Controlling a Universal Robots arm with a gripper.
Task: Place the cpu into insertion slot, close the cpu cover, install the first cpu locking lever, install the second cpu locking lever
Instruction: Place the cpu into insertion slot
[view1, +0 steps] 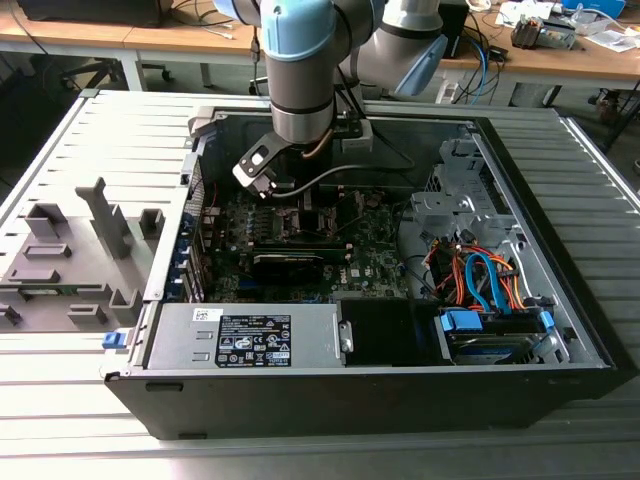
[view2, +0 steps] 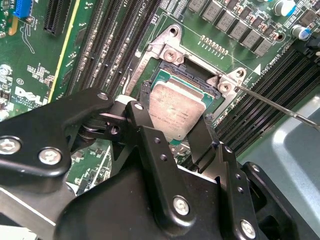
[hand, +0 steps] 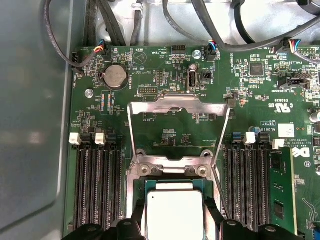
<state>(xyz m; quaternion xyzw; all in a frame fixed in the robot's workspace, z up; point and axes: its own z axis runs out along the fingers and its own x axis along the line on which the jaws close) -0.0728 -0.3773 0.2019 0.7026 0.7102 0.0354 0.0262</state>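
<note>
The cpu (view2: 176, 111) (hand: 175, 212), a silver-topped square chip on a green base, lies level in the insertion slot (view2: 165, 75) on the motherboard. My gripper (view2: 175, 120) (hand: 175, 222) (view1: 285, 195) is down inside the open computer case, its black fingers (view2: 145, 127) pressed against two opposite edges of the chip, shut on it. The cpu cover (hand: 180, 104) stands swung open beyond the slot. Two thin locking levers (hand: 133, 135) (hand: 223, 135) are raised beside it, and one lever (view2: 275, 104) shows as a thin rod.
Memory slots (hand: 97, 185) (hand: 250, 185) flank the socket. A long black card (view1: 290, 262) lies across the board, a grey power supply (view1: 245, 335) fills the case front, and orange and blue cables (view1: 480, 280) lie on the exterior view's right. Grey fixtures (view1: 70, 260) stand outside the case.
</note>
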